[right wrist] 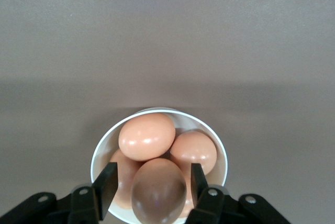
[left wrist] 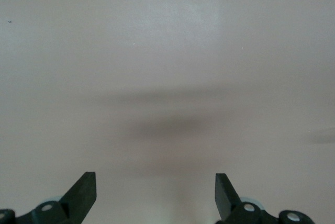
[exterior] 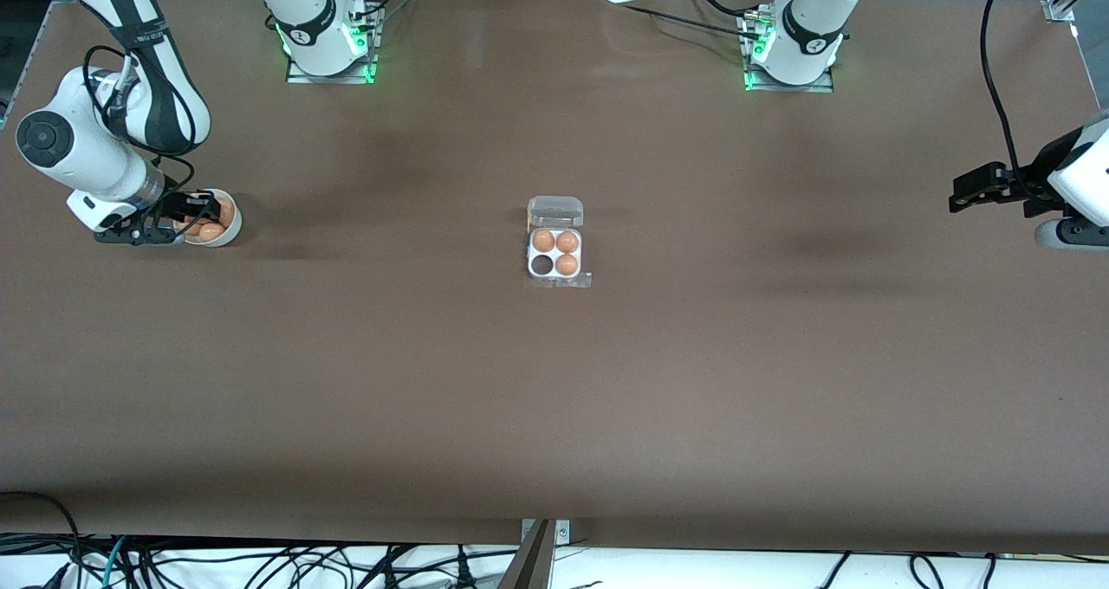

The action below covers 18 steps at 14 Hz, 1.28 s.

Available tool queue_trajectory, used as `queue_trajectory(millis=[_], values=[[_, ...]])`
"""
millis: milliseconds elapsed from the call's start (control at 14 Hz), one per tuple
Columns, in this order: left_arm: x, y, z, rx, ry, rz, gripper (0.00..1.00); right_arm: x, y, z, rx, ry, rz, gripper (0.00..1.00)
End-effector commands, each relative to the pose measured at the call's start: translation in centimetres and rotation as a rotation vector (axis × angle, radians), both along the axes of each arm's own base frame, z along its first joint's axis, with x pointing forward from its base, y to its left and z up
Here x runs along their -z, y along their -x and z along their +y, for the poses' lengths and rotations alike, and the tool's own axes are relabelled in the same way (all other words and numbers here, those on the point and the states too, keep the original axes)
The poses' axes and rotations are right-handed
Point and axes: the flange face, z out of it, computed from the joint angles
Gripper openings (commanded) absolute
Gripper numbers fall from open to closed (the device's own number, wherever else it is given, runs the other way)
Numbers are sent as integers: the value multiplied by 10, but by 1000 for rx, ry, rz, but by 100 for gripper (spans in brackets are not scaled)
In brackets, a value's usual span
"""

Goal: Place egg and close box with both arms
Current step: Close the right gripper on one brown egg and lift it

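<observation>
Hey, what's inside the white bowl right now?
The white bowl holds orange-brown eggs; five show. The right pincer is down in it, fingers on either side of one egg. Anything beneath those eggs is covered.

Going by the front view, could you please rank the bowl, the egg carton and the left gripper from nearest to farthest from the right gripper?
1. The bowl: the right gripper reaches into it, fingers around an egg, at the right arm's end of the table.
2. The egg carton: mid-table, lid open, one cell empty.
3. The left gripper: open, waiting over the left arm's end.
</observation>
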Motion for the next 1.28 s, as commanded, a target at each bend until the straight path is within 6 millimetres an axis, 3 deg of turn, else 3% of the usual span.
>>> queue_trajectory(millis=[0, 569, 854, 1210], values=[[-4, 1, 2, 19, -10, 2, 100, 0, 6, -1, -17, 1, 10, 54], [-4, 1, 2, 19, -10, 2, 100, -1, 4, 0, -14, -1, 18, 43], [-13, 0, -1, 13, -14, -20, 100, -13, -6, -2, -7, -3, 45, 43], [-4, -2, 1, 20, -10, -3, 100, -37, -24, -2, 0, -4, 90, 43]])
